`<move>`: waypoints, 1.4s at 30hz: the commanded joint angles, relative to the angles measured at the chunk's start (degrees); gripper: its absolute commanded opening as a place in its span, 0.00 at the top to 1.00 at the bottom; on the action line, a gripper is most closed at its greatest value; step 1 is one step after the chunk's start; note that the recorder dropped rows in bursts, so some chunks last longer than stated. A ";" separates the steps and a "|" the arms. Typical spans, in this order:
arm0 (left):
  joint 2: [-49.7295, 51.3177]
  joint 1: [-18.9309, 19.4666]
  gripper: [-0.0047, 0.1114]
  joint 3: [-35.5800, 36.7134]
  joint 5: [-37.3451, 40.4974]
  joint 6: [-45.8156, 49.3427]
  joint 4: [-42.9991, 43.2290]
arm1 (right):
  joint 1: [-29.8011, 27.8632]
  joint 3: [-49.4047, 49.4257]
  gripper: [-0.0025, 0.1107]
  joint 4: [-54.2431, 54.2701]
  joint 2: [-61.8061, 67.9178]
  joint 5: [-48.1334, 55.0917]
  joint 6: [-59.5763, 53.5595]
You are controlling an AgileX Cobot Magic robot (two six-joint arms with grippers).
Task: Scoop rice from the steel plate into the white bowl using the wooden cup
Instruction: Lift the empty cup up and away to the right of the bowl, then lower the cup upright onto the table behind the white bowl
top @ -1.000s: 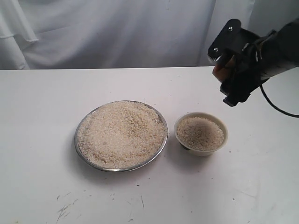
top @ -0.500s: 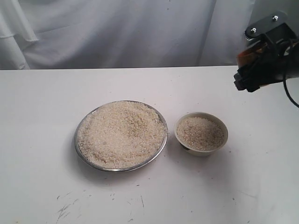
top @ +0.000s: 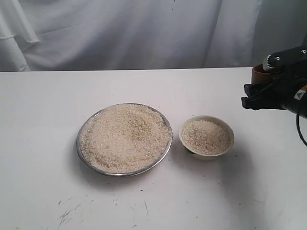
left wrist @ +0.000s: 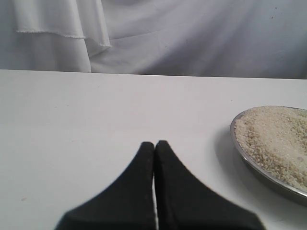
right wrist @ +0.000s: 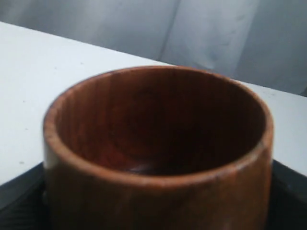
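The steel plate [top: 78, 146] lies left of centre, heaped with rice [top: 124, 136]. To its right stands the white bowl [top: 207, 155], holding rice nearly up to its rim. My right gripper [top: 263, 79] hovers at the right edge, above and to the right of the bowl, shut on the wooden cup [top: 259, 73]. In the right wrist view the wooden cup [right wrist: 158, 143] stands upright, its dark inside empty. My left gripper [left wrist: 154, 143] is shut on nothing, well above the table beside the steel plate [left wrist: 249, 163]; the exterior view does not show it.
A white cloth backdrop [top: 120, 33] hangs behind the white table [top: 43, 110]. Faint dark scuff marks [top: 67, 213] show on the table's near left part. A black cable [top: 302, 129] trails from the right arm.
The right gripper has carried the cup to the right, away from the bowl, and turned it from tilted to upright. Plate and bowl have not moved.
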 commanded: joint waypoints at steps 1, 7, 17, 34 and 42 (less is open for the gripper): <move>-0.29 -0.09 0.96 0.26 -0.36 -0.18 -0.04 | -0.17 0.42 0.98 -8.76 4.31 -10.90 8.19; -0.29 -0.09 0.96 0.26 -0.36 -0.18 -0.04 | -0.57 0.28 0.98 -8.77 11.51 -20.39 8.42; -0.29 -0.09 0.96 0.26 -0.36 -0.18 -0.04 | -0.70 -3.57 0.98 -11.38 22.20 -27.68 9.72; -0.29 -0.09 0.96 0.26 -0.36 -0.18 -0.04 | -4.85 -15.46 0.98 -19.07 32.13 -26.05 15.89; -0.29 -0.09 0.96 0.26 -0.36 -0.18 -0.04 | -4.89 -19.54 0.98 -18.63 36.09 -25.93 20.23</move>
